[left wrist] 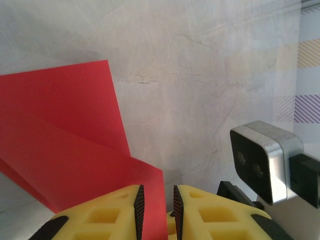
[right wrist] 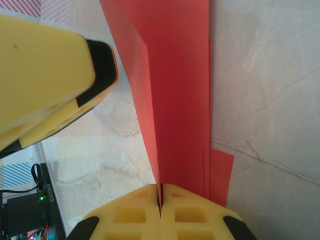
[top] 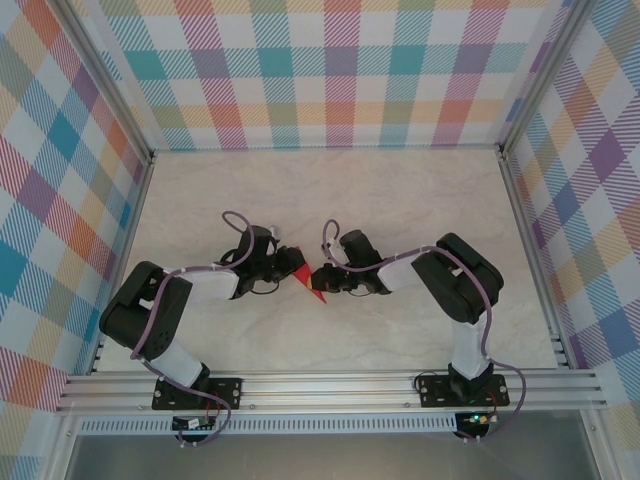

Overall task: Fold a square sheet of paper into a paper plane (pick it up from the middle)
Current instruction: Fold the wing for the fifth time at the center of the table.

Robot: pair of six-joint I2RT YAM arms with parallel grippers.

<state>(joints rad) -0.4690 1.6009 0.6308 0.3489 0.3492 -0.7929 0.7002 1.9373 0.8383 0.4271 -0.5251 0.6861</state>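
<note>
The red sheet of paper [top: 311, 283] is folded into layers and rests on the table between the two arms. My right gripper [top: 325, 277] is shut on its folded edge; in the right wrist view the yellow jaws [right wrist: 161, 200] meet on the paper [right wrist: 180, 90], which runs straight away from them. My left gripper [top: 291, 266] faces it from the left. In the left wrist view its jaws [left wrist: 158, 210] stand a little apart. An edge of the paper [left wrist: 75, 130] lies in the gap against the left pad, clear of the right one.
The pale marble table top [top: 400, 200] lies bare around the arms, with checked walls [top: 340, 70] on three sides. The right arm's wrist camera [left wrist: 265, 160] sits close to my left gripper, and a left finger [right wrist: 50, 75] is near the paper's left side.
</note>
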